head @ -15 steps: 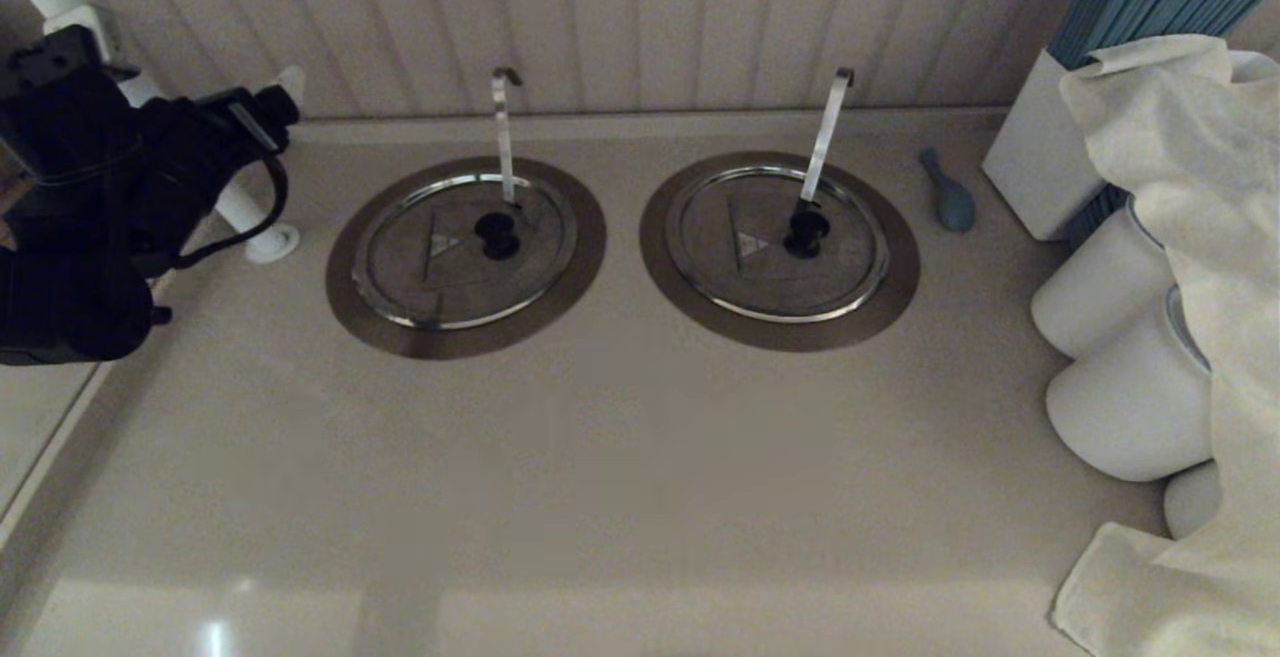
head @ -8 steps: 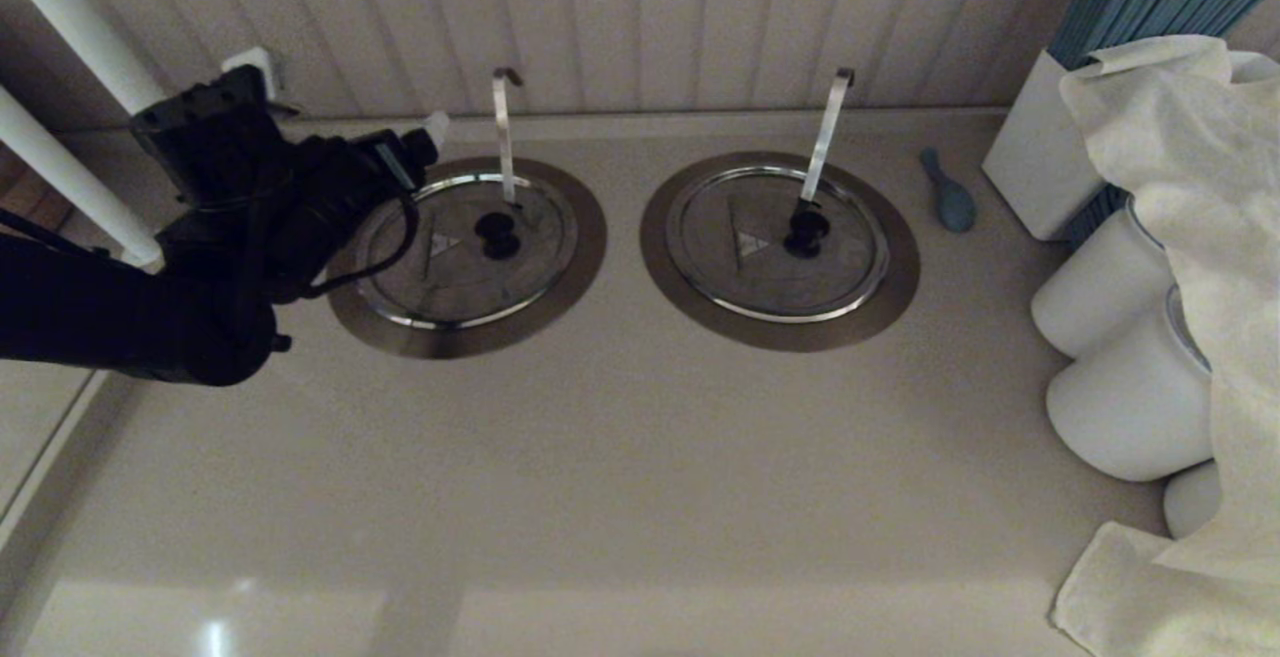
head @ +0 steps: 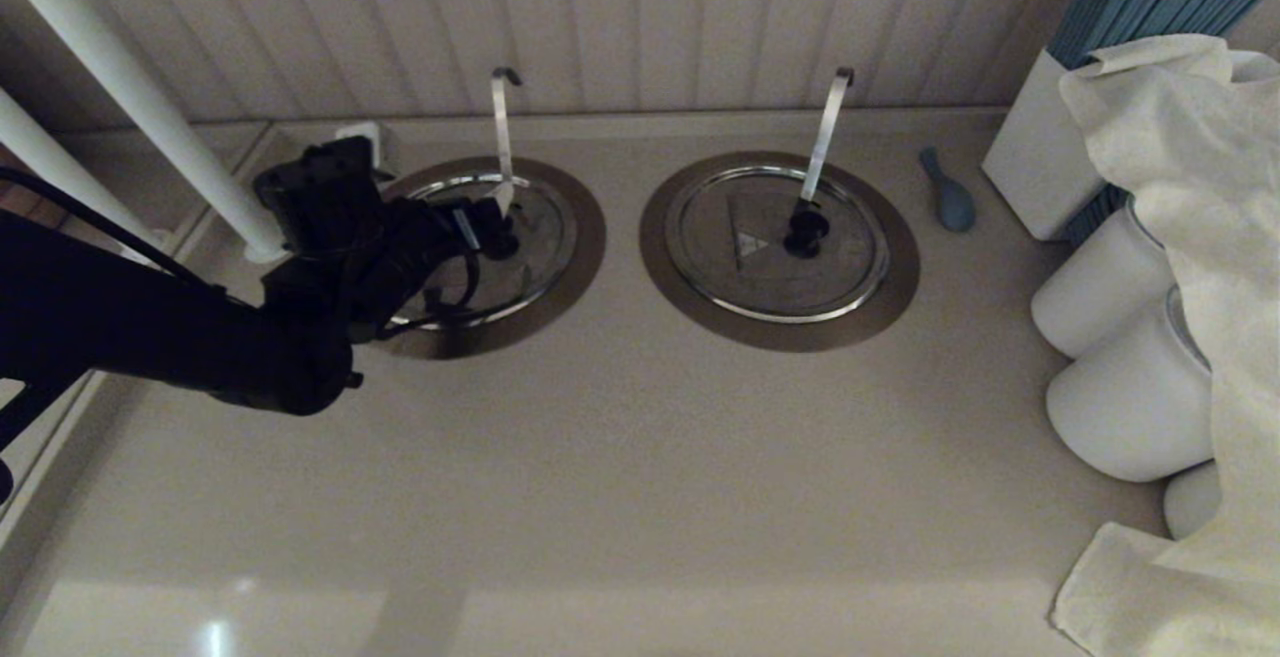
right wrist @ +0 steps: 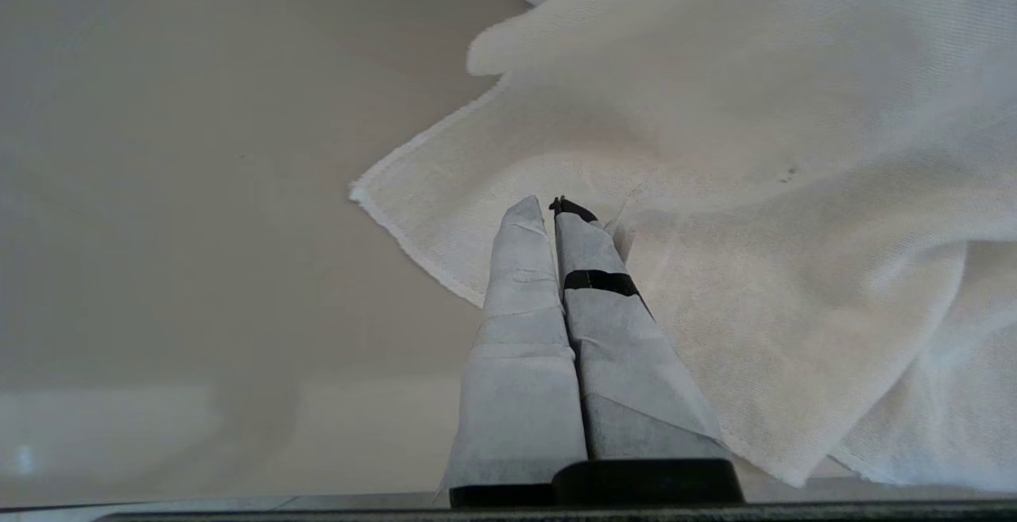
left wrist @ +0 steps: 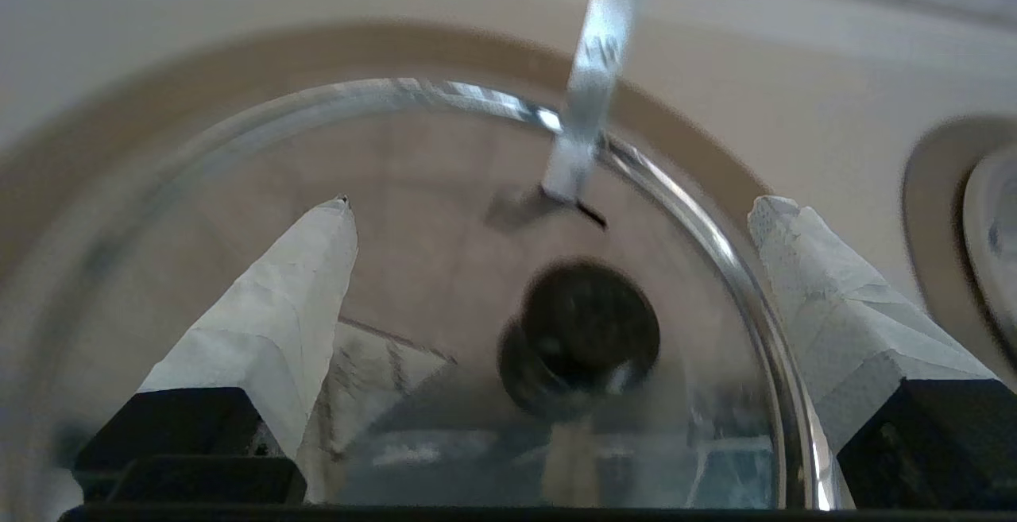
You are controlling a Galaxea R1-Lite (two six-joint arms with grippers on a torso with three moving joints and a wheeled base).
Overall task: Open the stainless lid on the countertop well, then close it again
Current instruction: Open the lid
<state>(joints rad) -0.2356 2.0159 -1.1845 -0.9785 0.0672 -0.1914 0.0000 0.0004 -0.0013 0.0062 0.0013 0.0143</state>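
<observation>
The stainless lid [head: 545, 227] lies flat on the left countertop well [head: 588, 237], with its upright ladle handle [head: 500, 127] poking through. My left gripper [head: 490, 222] hovers over the lid from the left and hides its left half. In the left wrist view the left gripper [left wrist: 556, 204] is open. Its white-wrapped fingers [left wrist: 294, 307] stand wide on either side of the black knob [left wrist: 584, 335], apart from it. The lid's bright edge [left wrist: 715, 244] and the handle [left wrist: 596, 85] show beyond. My right gripper [right wrist: 548, 204] is shut and empty over a white cloth [right wrist: 755, 148].
The twin lid [head: 775, 242] with the slanted handle [head: 825, 132] sits to the right. A blue object [head: 948, 192], a white box of blue sticks [head: 1040, 167], white cylinders [head: 1110, 297] and draped cloth [head: 1190, 187] crowd the right. A white pole [head: 150, 107] stands at the left.
My left arm has swung from the left edge of the counter rightward over the left lid, bringing its open fingers around the knob. Lids are unmoved.
</observation>
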